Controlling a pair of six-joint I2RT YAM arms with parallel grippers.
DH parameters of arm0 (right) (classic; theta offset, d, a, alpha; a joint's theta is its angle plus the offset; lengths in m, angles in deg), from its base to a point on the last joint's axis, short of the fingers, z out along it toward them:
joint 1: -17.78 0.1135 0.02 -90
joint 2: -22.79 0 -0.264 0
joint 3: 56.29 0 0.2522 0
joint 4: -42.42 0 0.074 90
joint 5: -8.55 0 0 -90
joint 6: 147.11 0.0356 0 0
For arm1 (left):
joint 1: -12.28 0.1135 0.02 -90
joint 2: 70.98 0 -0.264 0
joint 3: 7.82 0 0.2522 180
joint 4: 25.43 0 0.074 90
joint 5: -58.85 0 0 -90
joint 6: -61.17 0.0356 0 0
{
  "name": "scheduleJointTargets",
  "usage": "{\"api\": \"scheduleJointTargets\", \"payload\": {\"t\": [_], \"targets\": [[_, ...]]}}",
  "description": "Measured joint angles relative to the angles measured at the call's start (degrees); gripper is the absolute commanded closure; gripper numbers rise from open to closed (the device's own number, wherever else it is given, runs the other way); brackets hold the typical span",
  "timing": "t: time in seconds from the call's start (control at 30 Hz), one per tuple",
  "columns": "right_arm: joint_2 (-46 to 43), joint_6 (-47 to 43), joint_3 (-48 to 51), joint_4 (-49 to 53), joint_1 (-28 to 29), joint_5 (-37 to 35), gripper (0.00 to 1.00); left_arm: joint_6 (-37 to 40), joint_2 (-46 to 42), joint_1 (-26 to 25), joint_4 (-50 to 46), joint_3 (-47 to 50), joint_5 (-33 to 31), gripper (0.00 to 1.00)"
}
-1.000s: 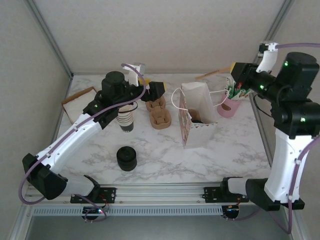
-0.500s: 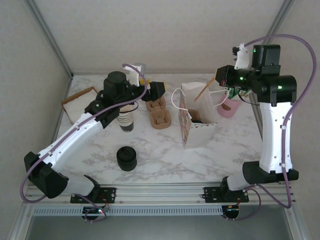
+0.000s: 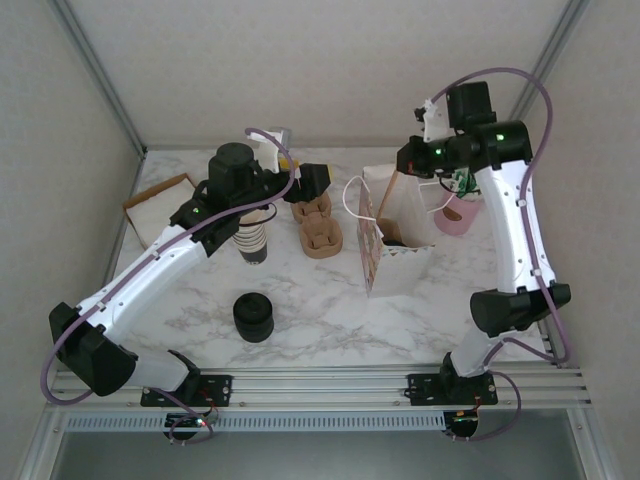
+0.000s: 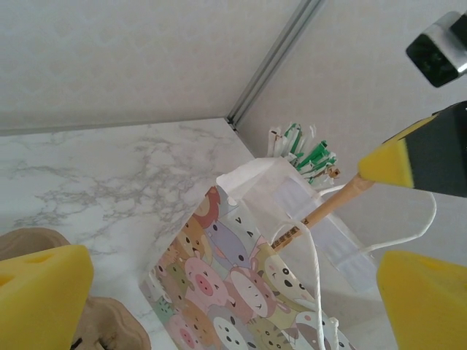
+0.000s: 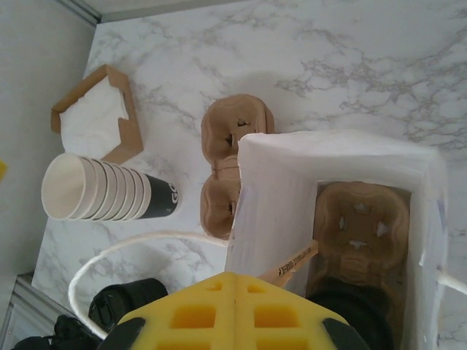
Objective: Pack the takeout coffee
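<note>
My right end effector [image 5: 233,290], clamped shut on a wooden stir stick [image 5: 289,263], hung over the open mouth of the paper bag [image 5: 332,143]. Straight beneath it, inside the bag, sat a cardboard carrier [image 5: 357,211] with what I took for the takeout coffee [image 5: 341,310], black lid up, in the nearer pocket. My left end effector [image 3: 315,180] hovered agape and empty, well off to the side. By my reckoning the cup was packed; the stick was not yet dropped in.

Soft, even light falls from above, bright without glare. Shadows on the marble counter [image 3: 330,310] are faint and diffuse. Both wrist views are blurred in the near foreground; the overhead view is sharp.
</note>
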Motion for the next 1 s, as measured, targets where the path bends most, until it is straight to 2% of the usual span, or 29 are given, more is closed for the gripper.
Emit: {"api": "scheduleJointTargets", "payload": {"t": [0.3, 0.37, 0.57, 0.93, 1.0], "targets": [[4.42, -0.61, 2.10, -0.33, 1.31, -3.19, 1.00, 0.24, 0.00, 0.09, -0.22, -0.02, -0.17, 0.00], [5.88, -0.68, 2.89, -0.44, 1.49, -4.55, 0.97, 0.42, 0.00, 0.11, -0.37, -0.02, -0.17, 0.00], [9.25, -1.29, 3.52, -0.44, 1.62, -8.81, 0.73, 0.70, 0.00, 0.28, -0.39, -0.02, -0.22, 0.00], [9.09, -1.29, 2.10, -0.39, 1.86, -10.73, 0.65, 0.81, 0.00, 1.51, -0.39, -0.02, -0.98, 0.00], [8.66, -1.29, 2.12, -0.42, 1.88, -11.26, 0.61, 0.79, 0.00, 1.84, -0.39, -0.02, -1.29, 0.00]]}}
